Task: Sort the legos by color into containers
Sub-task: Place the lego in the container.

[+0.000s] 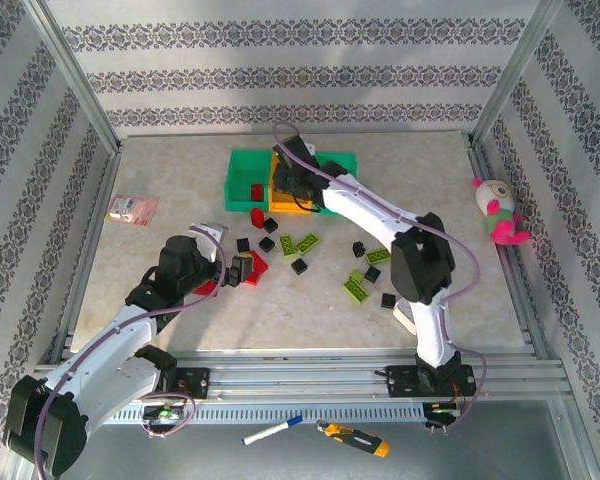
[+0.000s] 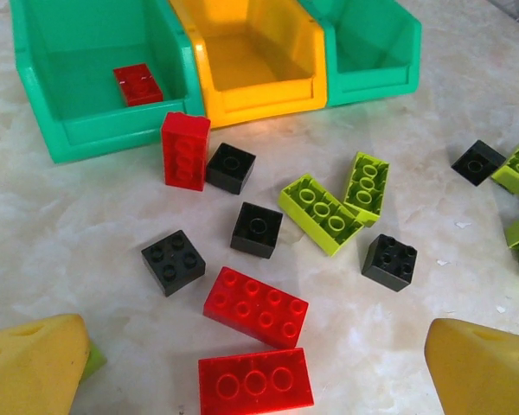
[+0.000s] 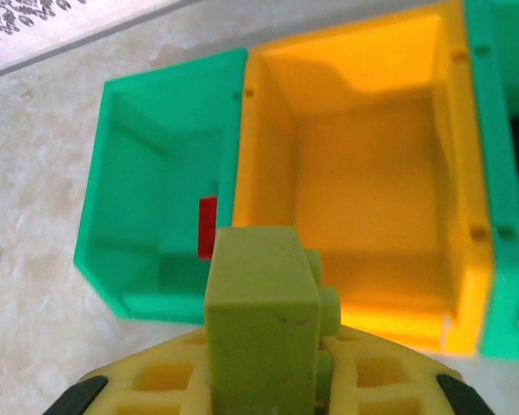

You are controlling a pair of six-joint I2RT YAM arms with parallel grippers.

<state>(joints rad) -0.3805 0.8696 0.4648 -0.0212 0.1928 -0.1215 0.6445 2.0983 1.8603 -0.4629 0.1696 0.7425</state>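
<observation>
The right end effector (image 3: 261, 373) is clamped on a lime green brick (image 3: 261, 311), whose studs face sideways toward the right of the wrist view. The brick hangs above the front of the containers, near the wall shared by the left green bin (image 3: 156, 164) and the orange-yellow bin (image 3: 363, 156). The right green bin (image 3: 502, 173) closes the row. One red brick (image 3: 207, 226) lies in the left green bin.

The left end effector (image 1: 242, 268) stands wide and holds nothing, its yellow pads (image 2: 30, 363) spread well above the surface (image 1: 460, 300). Between the pads lies a red rectangular brick (image 2: 255, 380), and just beyond it a second red brick (image 2: 256, 307) with its studs up. Farther out are three black square bricks (image 2: 173, 262), (image 2: 257, 229) and (image 2: 231, 167), the last touching a red brick (image 2: 185, 150) just in front of the bins. To their right two lime green bricks (image 2: 322, 213) lie touching, hollow undersides up, with another black brick (image 2: 389, 261) near them. More black and lime pieces (image 1: 372, 270) lie scattered nearer the right arm.

A pink card (image 1: 132, 209) sits at the left edge of the surface and a plush toy (image 1: 498, 212) at the right.
</observation>
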